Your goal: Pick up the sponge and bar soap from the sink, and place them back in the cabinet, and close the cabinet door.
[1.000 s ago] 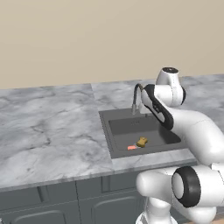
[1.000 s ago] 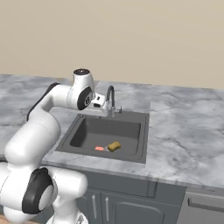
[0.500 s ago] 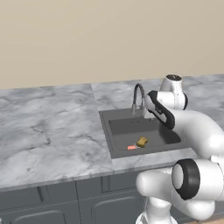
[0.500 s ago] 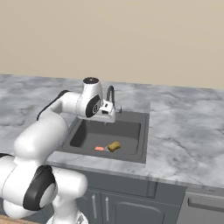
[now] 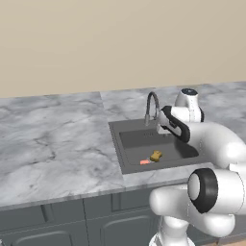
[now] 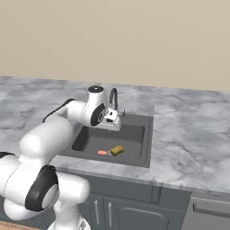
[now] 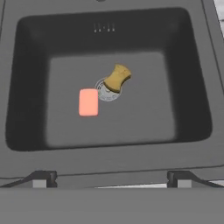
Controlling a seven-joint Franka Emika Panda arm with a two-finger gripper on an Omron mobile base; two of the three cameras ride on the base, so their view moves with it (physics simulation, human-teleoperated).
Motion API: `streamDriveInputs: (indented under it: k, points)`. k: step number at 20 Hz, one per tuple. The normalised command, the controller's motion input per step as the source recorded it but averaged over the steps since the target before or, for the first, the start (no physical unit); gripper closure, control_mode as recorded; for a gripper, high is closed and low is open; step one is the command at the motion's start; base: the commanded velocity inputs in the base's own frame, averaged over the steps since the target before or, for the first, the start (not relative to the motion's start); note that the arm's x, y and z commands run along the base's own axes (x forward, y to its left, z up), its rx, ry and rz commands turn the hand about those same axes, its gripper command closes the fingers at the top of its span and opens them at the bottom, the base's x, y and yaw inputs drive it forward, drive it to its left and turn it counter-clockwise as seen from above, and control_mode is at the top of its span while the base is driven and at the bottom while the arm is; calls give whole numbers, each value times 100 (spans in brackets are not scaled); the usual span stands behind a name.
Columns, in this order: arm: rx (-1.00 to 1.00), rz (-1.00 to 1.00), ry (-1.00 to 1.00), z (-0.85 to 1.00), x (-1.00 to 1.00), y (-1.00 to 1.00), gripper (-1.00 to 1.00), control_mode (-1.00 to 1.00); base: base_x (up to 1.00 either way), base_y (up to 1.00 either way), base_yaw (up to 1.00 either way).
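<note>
From the left base view, my arm has swung down from where it stood a second ago, so my claw (image 5: pixel 161 126) now hangs over the sink (image 5: pixel 126 163), just at 3 o'clock of the curved faucet (image 5: pixel 152 103); the sponge (image 5: pixel 155 155) and the bar soap (image 5: pixel 144 162) lie on the basin floor at about 6 o'clock of it. From the right base view, my claw (image 6: pixel 113 122) sits above the basin's back half, beside the faucet (image 6: pixel 113 97), with the sponge (image 6: pixel 117 150) and soap (image 6: pixel 102 152) side by side below, neither one touched. In the hand view I look straight down into the sink (image 7: pixel 26 144): the sponge (image 7: pixel 117 78) lies partly over the round drain (image 7: pixel 106 92), the soap (image 7: pixel 88 102) just at 8 o'clock of it, apart. My fingertips (image 7: pixel 42 178) stand spread wide, holding nothing. That puts me in line for a descent; I judge the sponge the likelier first pick.
</note>
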Motion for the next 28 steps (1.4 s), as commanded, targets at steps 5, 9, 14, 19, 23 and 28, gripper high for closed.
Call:
streamDriveInputs:
  k: [5, 9, 14, 19, 23, 28]
  points:
    - [0, -12, 0, -23, 14, -1, -100, -100, 0, 0, 0]
    - [0, -11, 0, -23, 15, -1, -100, -100, 0, 0, 0]
    - [0, -3, 0, -23, 27, 0, -100, -100, 0, 0, 0]
    - [1, 0, 0, -29, 24, 0, -100, -100, 0, 0, 0]
    - [3, 0, 0, -29, 17, 0, -100, -100, 0, 0, 0]
    - [1, 0, 0, -27, 12, -2, -100, -100, 0, 0, 0]
